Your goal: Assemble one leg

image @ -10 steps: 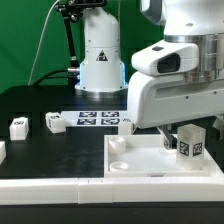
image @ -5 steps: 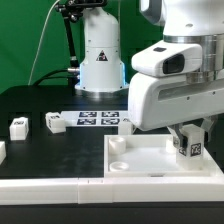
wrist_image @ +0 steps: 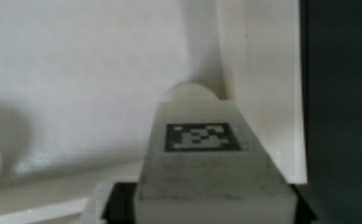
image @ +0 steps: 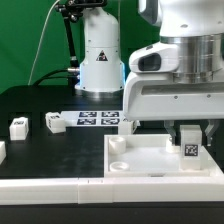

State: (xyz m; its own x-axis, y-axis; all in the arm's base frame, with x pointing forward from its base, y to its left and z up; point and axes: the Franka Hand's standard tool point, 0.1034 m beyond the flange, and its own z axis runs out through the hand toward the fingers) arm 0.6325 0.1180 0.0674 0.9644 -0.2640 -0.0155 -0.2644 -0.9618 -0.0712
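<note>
Leg (image: 189, 143) front and centre: a small white block with a black-and-white tag on its face, standing upright under the gripper (image: 189, 130) over the exterior view's right part of the large white tray (image: 140, 157). From the exterior view the block sits right below the big white gripper housing, a dark finger (image: 177, 132) showing at its upper edge on the view's left side. I cannot tell from here whether the leg's base touches the tray floor or hangs just above it.

Switch to the wrist view and the leg (wrist_image: 199, 150) fills the middle, tag facing the camera, tapering away toward the white tray surface (wrist_image: 71, 80) beyond. Dark finger pads (wrist_image: 117, 199) show at the near end of the block, one on each flank, pressed close against its sides with no gap visible. So the fingers are narrow and clamped around the leg's upper end, the block running straight out between them.

Elsewhere on the black table (image: 40, 100): three more white blocks (image: 53, 122) stand well apart from the tray toward the exterior view's left. The marker board (image: 98, 119) lies flat behind the tray, and the robot's own base (image: 100, 55) stands at the back.
</note>
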